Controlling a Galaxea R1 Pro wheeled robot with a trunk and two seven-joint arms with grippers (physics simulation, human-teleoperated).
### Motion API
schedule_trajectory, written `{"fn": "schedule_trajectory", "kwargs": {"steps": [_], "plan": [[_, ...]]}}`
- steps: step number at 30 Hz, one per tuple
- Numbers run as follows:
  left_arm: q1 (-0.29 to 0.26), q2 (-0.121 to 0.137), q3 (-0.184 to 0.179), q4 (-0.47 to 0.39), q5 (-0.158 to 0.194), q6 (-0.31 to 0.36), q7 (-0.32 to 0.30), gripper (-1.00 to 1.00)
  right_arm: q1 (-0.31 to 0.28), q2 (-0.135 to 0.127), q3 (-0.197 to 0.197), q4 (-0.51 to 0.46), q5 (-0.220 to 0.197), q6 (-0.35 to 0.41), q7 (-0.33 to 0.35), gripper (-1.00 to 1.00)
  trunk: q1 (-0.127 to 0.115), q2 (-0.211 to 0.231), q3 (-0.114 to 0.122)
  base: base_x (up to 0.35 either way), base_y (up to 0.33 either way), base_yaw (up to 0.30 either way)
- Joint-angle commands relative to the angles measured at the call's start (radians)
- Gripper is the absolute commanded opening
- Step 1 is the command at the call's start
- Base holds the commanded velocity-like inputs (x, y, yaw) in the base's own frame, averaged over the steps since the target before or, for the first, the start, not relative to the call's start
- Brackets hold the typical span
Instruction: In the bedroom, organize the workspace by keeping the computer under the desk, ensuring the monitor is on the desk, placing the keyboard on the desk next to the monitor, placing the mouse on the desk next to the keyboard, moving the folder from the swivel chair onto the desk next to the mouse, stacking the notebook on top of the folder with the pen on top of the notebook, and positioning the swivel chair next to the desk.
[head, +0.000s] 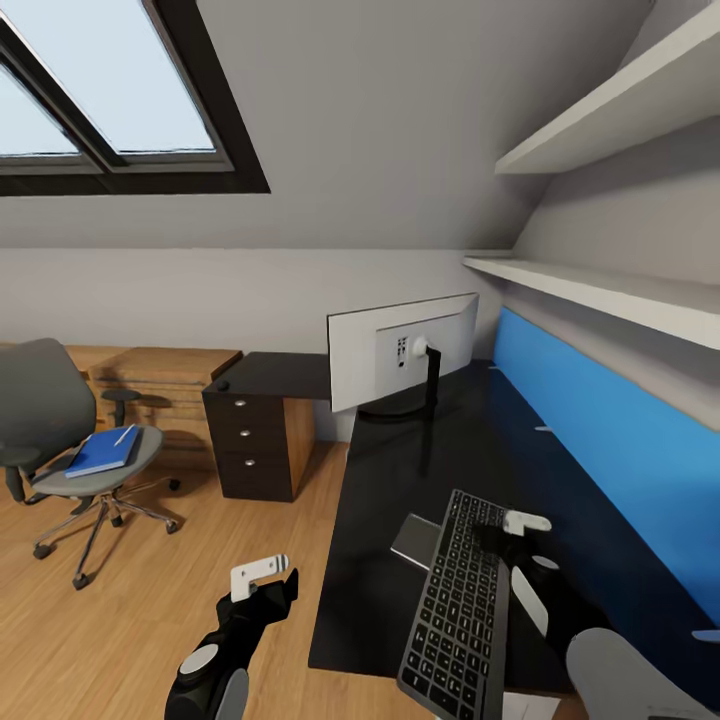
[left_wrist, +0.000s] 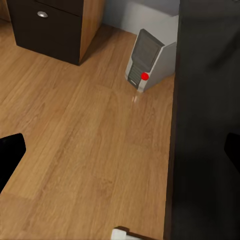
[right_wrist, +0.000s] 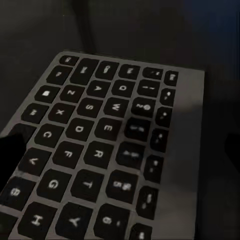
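The keyboard (head: 455, 610) lies lengthwise on the black desk (head: 400, 470), its near end at the front edge. My right gripper (head: 505, 535) hovers over its far right part, jaws wide apart; the keys (right_wrist: 100, 145) show close up between them. The monitor (head: 400, 365) stands further back on the desk, its pale back towards me. The swivel chair (head: 60, 430) stands off to the left with a blue folder (head: 103, 452) and a white pen (head: 124, 435) on its seat. My left gripper (head: 268, 585) hangs open over the floor. The computer (left_wrist: 145, 62) stands under the desk.
A flat grey item (head: 415, 540) lies partly under the keyboard's left side. The black drawer unit (head: 250, 440) closes the desk's far left end, with a wooden dresser (head: 160, 370) behind it. A blue back panel (head: 600, 430) and white shelves (head: 600, 290) run along the right.
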Motion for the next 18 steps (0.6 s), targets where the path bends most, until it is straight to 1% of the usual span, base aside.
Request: {"fn": "schedule_trajectory", "kwargs": {"steps": [1,3,8,11,13,14,16,18], "plan": [[-0.001,0.000,-0.001,-0.001,0.011,0.003,0.009,1.00,0.001,0.000,0.001,-0.017,-0.011,0.002,-0.002,1.00,-0.004,0.007,0.002,0.000,0.000,0.000],[-0.001,0.000,-0.001,-0.001,0.011,0.003,0.009,1.00,0.003,0.000,0.001,-0.056,-0.012,0.004,-0.002,1.00,-0.012,0.021,0.008,0.000,0.000,0.000],[-0.001,0.000,0.000,-0.001,0.011,0.003,0.009,1.00,0.019,0.000,0.001,-0.113,-0.014,0.009,-0.002,1.00,-0.031,0.056,0.024,0.000,0.000,0.000],[-0.001,0.001,0.000,-0.001,0.011,0.003,0.009,1.00,0.042,0.002,0.001,-0.181,-0.015,0.047,-0.002,1.00,-0.042,0.077,0.033,0.000,0.000,0.000],[-0.001,0.001,0.001,0.000,0.012,0.003,0.009,1.00,0.064,0.004,0.001,-0.240,-0.017,0.092,-0.002,1.00,-0.050,0.091,0.040,0.000,0.000,0.000],[-0.001,0.001,0.002,0.001,0.012,0.003,0.009,1.00,0.096,0.008,0.001,-0.317,-0.025,0.151,-0.003,1.00,-0.054,0.098,0.043,0.000,0.000,0.000],[-0.001,0.002,0.002,0.001,0.012,0.003,0.009,1.00,0.136,0.013,0.000,-0.408,-0.044,0.215,-0.003,1.00,-0.061,0.112,0.049,0.000,0.000,0.000],[-0.001,0.002,0.003,0.001,0.010,0.001,0.009,1.00,0.224,0.025,0.000,-0.585,-0.111,0.327,-0.005,1.00,-0.069,0.126,0.055,0.000,0.000,0.000]]}}
